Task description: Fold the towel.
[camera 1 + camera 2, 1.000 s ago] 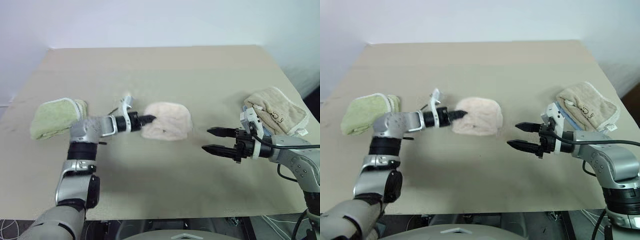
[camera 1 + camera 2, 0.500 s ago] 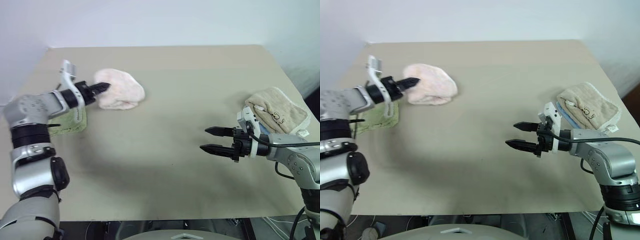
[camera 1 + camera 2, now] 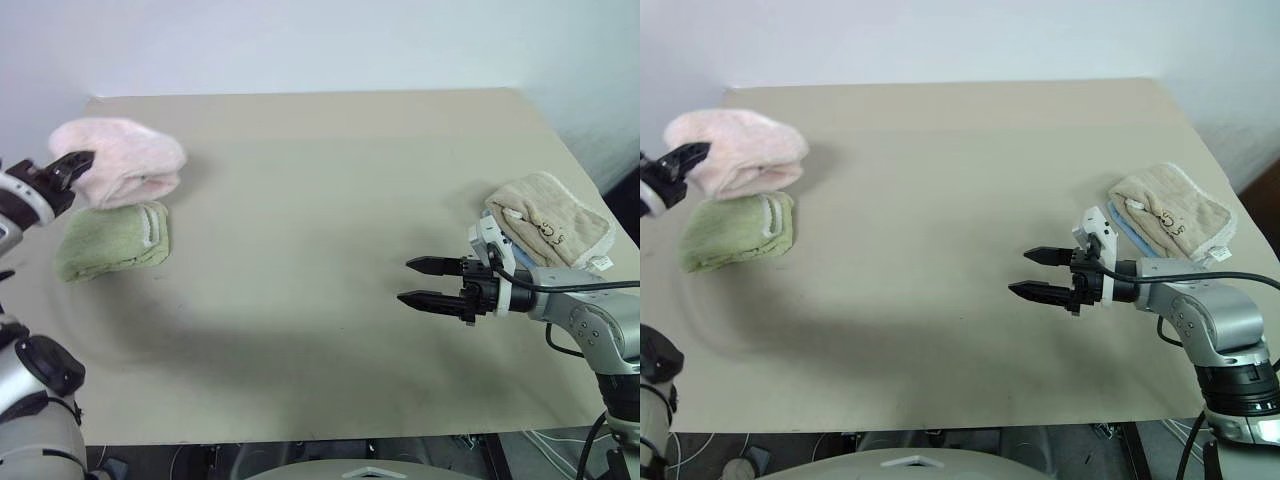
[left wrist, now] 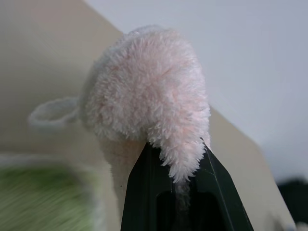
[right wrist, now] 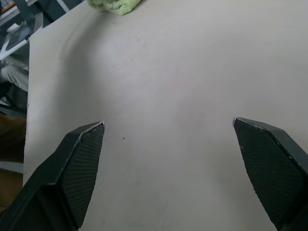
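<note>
Your left gripper [image 3: 72, 160] is clamped on the towel [image 3: 125, 160], bundled just above the green towel [image 3: 112, 238] at the surface's [image 3: 330, 200] far-left; right gripper [image 3: 420, 283] gapes empty, well apart.

Wide beige table [image 3: 330, 180] with a matte top, set against a plain white wall [image 3: 320, 45]. Soft, even light from above. Cables [image 3: 710, 445] on the floor under the near edge.

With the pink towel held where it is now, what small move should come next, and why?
Probably lower the towel onto the green towel and open the left tool. It hangs bunched in that shut tool, just above the green one; the right tool is open, far off.
</note>
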Action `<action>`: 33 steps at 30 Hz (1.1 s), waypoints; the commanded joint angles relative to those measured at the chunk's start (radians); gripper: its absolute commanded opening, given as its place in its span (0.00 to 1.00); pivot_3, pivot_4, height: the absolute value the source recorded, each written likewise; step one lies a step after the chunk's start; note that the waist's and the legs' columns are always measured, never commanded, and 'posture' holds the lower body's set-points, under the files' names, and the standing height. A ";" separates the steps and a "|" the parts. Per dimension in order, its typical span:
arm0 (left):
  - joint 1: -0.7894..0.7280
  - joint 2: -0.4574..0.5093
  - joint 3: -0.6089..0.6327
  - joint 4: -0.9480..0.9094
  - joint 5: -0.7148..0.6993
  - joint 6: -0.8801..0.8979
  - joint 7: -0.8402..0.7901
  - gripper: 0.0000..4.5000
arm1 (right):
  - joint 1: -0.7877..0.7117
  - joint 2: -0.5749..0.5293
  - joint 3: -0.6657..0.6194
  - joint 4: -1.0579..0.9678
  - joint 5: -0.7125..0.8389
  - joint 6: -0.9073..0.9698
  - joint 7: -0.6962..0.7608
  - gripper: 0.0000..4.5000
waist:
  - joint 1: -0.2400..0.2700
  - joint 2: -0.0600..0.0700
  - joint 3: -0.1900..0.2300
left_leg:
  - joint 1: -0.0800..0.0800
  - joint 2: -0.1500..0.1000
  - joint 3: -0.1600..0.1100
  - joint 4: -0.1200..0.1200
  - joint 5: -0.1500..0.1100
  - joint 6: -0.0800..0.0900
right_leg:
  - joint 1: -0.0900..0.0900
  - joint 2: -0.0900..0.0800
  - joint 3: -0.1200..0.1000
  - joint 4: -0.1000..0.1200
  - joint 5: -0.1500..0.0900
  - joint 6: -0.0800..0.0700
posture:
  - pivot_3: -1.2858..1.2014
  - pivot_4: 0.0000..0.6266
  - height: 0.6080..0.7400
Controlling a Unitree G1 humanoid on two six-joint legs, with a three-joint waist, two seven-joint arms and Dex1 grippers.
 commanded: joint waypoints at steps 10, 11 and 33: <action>0.277 -0.200 0.189 -0.311 -0.107 -0.002 0.243 0.00 | -0.035 -0.009 0.013 0.010 -0.007 -0.013 0.037 1.00 | -0.001 -0.008 -0.001 | 0.001 0.001 0.002 0.001 0.001 -0.001 | 0.001 0.001 0.001 0.000 0.000 0.000 | 0.52 0.24 0.91; 0.282 -0.200 0.178 -0.307 -0.106 -0.019 0.243 0.00 | -0.040 -0.009 0.015 0.013 -0.008 -0.012 0.038 1.00 | -0.002 -0.008 -0.001 | 0.001 0.002 0.002 0.001 0.001 -0.001 | 0.001 0.001 0.001 -0.001 0.000 0.000 | 0.52 0.24 0.91; 0.397 0.015 -0.038 -0.316 -0.084 -0.275 -0.124 0.92 | -0.039 -0.004 0.005 0.019 -0.015 -0.033 0.043 1.00 | -0.004 -0.008 -0.001 | 0.001 0.003 0.006 -0.002 0.001 -0.001 | -0.001 0.000 0.003 -0.002 -0.001 -0.001 | 0.52 0.24 0.91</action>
